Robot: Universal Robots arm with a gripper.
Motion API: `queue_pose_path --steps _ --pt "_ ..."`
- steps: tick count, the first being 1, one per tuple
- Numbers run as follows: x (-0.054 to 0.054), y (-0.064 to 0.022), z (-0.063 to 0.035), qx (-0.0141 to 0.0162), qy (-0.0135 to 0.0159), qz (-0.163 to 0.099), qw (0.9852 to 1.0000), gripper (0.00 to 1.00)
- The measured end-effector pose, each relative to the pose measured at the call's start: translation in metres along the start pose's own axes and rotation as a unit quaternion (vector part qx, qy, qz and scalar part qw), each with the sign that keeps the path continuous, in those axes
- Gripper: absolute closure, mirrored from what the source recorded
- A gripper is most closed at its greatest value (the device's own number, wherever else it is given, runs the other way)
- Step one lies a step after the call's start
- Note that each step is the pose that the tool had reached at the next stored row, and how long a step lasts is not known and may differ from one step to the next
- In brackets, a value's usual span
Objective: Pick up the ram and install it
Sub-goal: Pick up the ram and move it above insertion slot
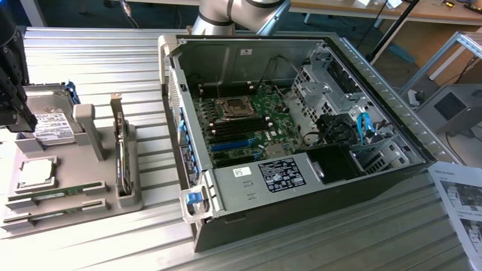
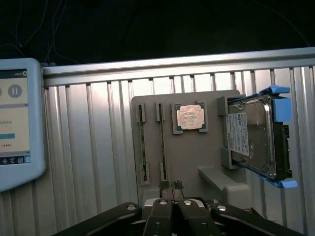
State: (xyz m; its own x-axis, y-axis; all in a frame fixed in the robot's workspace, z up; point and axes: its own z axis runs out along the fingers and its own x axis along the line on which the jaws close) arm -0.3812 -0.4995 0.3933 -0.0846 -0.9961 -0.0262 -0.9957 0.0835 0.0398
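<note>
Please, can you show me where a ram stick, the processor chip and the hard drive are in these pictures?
ram stick (image 1: 64, 193): exterior view, middle of its green board.
processor chip (image 2: 189, 117): wrist view, centre of its silver lid.
hard drive (image 2: 256, 135): wrist view, its bare metal cover.

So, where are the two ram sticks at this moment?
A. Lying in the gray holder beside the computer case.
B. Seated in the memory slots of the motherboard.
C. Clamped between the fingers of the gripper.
A: the ram sticks lie in the narrow slots of the gray holder, next to the processor chip, and the gripper is shut with nothing between its fingers.
</note>
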Motion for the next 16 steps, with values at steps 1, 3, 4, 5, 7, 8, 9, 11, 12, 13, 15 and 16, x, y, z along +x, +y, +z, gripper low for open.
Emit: queue_pose_path --steps 1,3,4,5,7,8,9,11,12,13,15,16 --pt "0.0 0.0 0.0 0.0 0.0 0.0 1.0 0.89" --pt "0.0 0.0 0.0 0.0 0.0 0.0 1.0 0.89" --pt "0.0 0.0 0.0 0.0 0.0 0.0 1.0 0.89" --pt "0.0 0.0 0.0 0.0 0.0 0.0 1.0 0.89" --pt "0.0 0.0 0.0 0.0 0.0 0.0 1.0 0.83" --pt "0.0 0.0 0.0 0.0 0.0 0.0 1.0 0.76" --pt "0.0 0.0 0.0 0.0 0.0 0.0 1.0 0.76" --pt "0.0 0.0 0.0 0.0 0.0 0.0 1.0 0.76" --pt "0.0 0.0 0.0 0.0 0.0 0.0 1.0 0.76" --pt "0.0 0.0 0.0 0.0 0.0 0.0 1.0 0.76" --pt "0.0 0.0 0.0001 0.0 0.0 0.0 1.0 0.76" --pt "0.0 -0.0001 0.0009 0.0 0.0 0.0 1.0 0.76"
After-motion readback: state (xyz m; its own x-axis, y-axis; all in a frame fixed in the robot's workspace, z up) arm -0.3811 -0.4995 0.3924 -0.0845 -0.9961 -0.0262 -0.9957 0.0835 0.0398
